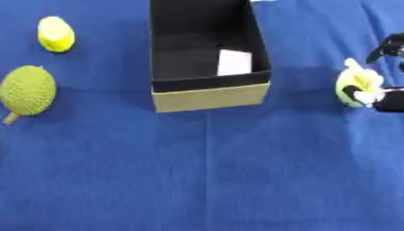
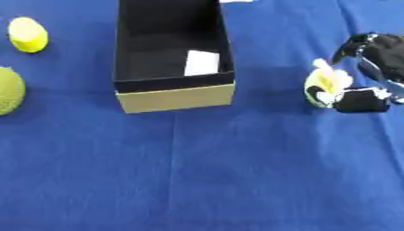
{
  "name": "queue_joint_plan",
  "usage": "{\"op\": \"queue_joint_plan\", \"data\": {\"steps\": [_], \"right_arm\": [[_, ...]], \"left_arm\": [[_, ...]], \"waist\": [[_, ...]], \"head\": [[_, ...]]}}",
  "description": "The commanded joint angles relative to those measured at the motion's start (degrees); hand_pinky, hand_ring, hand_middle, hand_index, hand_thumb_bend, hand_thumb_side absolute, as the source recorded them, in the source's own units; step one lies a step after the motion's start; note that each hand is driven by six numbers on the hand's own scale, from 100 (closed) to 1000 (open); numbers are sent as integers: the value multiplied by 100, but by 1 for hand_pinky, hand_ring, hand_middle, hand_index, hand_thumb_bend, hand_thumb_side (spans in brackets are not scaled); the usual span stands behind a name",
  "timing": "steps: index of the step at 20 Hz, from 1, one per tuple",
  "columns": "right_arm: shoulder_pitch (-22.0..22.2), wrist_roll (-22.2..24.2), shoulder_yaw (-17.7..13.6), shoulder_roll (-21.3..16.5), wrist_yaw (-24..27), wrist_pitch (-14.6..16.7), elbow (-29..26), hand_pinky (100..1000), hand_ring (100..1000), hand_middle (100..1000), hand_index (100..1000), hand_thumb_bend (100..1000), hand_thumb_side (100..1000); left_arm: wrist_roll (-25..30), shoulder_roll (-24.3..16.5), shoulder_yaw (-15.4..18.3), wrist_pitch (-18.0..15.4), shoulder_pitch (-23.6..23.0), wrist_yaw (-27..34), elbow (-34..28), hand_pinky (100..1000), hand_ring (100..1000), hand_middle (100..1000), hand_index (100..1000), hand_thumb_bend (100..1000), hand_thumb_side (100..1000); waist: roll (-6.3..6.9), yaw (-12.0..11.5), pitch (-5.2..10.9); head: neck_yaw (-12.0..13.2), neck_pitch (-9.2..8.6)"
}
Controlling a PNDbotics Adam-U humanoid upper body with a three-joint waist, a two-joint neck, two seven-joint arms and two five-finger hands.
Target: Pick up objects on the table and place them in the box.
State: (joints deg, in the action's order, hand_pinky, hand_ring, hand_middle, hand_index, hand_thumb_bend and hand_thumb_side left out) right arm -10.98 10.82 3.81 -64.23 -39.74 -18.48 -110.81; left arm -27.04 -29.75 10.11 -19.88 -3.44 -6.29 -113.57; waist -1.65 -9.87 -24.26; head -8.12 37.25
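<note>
Right eye view: the right hand (image 2: 371,72) is seen at the table's right side, its fingers (image 2: 361,100) open at a yellow-green object (image 2: 325,83).

More of that hand is shown there than in the left eye view, where it is cut by the edge. The open box (image 1: 209,97), with a white slip (image 1: 234,62) inside, is set well apart to the left. A spiky green fruit (image 1: 28,90) and a yellow object (image 1: 56,34) lie at far left. Bare blue table (image 1: 236,180) is left in front.

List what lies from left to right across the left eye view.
Bumpy green fruit → small yellow fruit → open box → yellow-white object → right hand, fingers open at that object.
</note>
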Motion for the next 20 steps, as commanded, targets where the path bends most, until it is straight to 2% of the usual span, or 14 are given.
{"op": "queue_joint_plan", "data": {"steps": [1,3,4,5,6,8,9,10,11,13,17,20], "right_arm": [[-3,-38,-115,-197,-35,-61,-219,823,767,699,705,390,605],[10,-43,-105,-215,-28,-47,-317,822,768,698,704,392,601],[13,-41,-102,-221,-23,-30,-348,823,769,693,701,420,658],[13,-38,-97,-226,-15,0,-363,823,769,686,694,374,593],[14,-32,-97,-230,-5,36,-371,825,770,681,692,368,590],[45,29,-108,-245,0,50,-376,841,794,686,708,459,612],[87,95,-99,-250,17,45,-371,858,831,733,780,443,644],[128,175,-92,-258,28,46,-361,863,842,754,805,442,637],[164,259,-85,-266,25,65,-351,879,875,802,860,443,577],[220,437,-106,-265,-20,145,-333,891,895,832,878,443,530],[248,774,-249,-250,-215,194,-372,894,895,823,876,443,592],[274,852,-317,-235,-343,177,-377,892,890,818,877,442,619]], "left_arm": [[5,-161,68,0,7,26,-102,796,540,546,808,100,601],[5,-172,71,-1,11,30,-102,796,539,545,808,100,601],[5,-176,72,0,14,31,-102,796,539,545,808,100,601],[4,-179,74,2,15,33,-102,796,539,544,807,100,601],[3,-181,76,4,15,35,-102,796,538,544,807,100,602],[0,-187,81,7,13,37,-102,796,538,544,807,100,602],[-2,-190,84,8,14,37,-102,796,538,544,807,100,601],[-5,-193,87,9,14,36,-102,796,538,544,807,100,601],[-8,-193,89,10,14,36,-102,796,538,543,808,100,601],[-15,-191,95,16,10,35,-102,796,538,543,808,100,601],[-32,-191,104,28,-2,31,-102,796,538,543,808,100,601],[-36,-185,103,37,-11,27,-102,796,538,543,808,100,601]], "waist": [[-17,5,156],[-35,12,178],[-43,16,186],[-52,19,195],[-60,24,203],[-74,35,218],[-80,39,225],[-85,43,232],[-87,46,236],[-87,56,244],[-70,84,259],[-50,109,262]], "head": [[24,-18],[30,-9],[30,-4],[32,0],[38,4],[48,16],[49,20],[49,25],[50,27],[59,32],[71,44],[72,50]]}}
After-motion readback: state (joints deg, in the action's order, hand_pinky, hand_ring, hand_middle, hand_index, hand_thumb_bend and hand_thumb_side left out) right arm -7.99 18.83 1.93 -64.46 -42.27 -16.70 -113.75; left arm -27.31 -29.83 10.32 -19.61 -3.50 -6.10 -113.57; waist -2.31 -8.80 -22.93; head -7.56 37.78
